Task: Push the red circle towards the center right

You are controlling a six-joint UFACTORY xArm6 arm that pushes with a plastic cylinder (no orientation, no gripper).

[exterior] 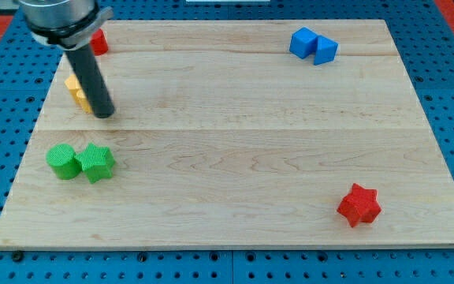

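A red block (98, 42), likely the red circle, sits at the board's top left, partly hidden behind the arm. My tip (103, 113) rests on the board below it, just right of a yellow block (76, 91), which the rod partly covers. A red star (359, 205) lies at the bottom right.
A green circle (62, 161) and a green star (95, 162) touch each other at the left, below my tip. Two blue blocks (313, 45) sit together at the top right. The wooden board (235, 142) lies on a blue pegboard.
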